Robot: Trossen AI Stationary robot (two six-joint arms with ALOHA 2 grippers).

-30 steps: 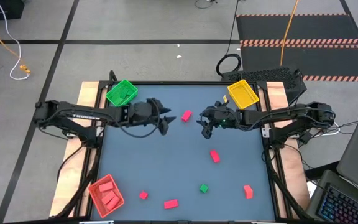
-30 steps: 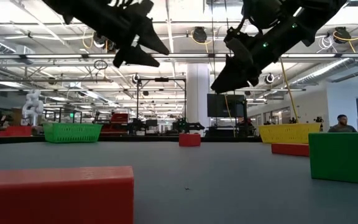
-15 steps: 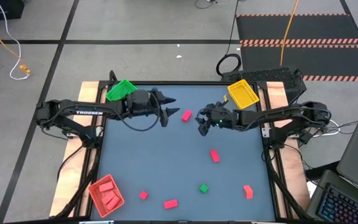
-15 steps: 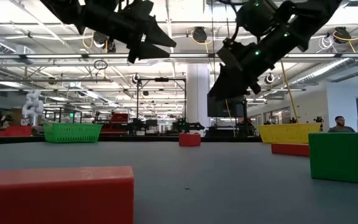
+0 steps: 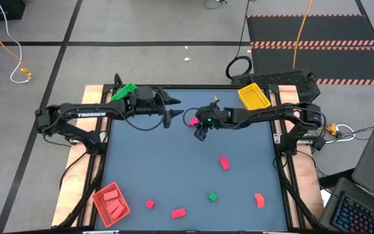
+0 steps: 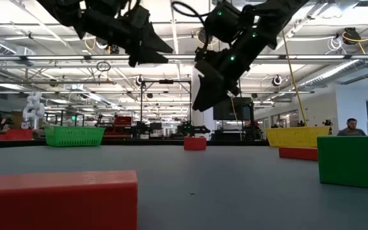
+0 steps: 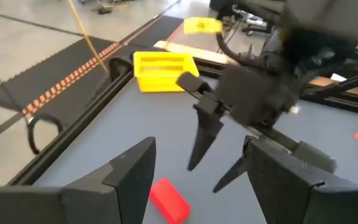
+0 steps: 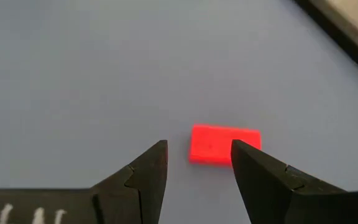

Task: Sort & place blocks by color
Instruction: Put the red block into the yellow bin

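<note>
1. Movement first: over the last second your right gripper (image 5: 200,129) has swung leftward from near the yellow tray (image 5: 253,97) to the far middle of the table (image 5: 174,169), and now hangs above the pink-red block (image 5: 193,121) lying there.
2. Its fingers are spread and empty; in the right wrist view the block (image 8: 224,144) shows on the mat just ahead of the gap between the fingertips, not yet between them.
3. Your left gripper (image 5: 171,108) has also shifted, back toward the far edge beside the green tray (image 5: 123,92). It is open too and holds nothing. From the left wrist view the same block (image 7: 169,199) sits between its fingers and the right gripper (image 7: 210,163), so both arms crowd one piece.
4. What that means: I judge the right arm is lined up for a pick of this block and is already coming down, though the low view shows both grippers well above the table.
5. Watch the closeness of the two arms; let the left one wait while the right goes down.
6. Remaining work looks large: the red tray (image 5: 112,203) at the near left corner holds a few red pieces, while a green cube (image 5: 212,196) and several pink-red and salmon-orange blocks (image 5: 224,162) lie loose on the near half.
</note>
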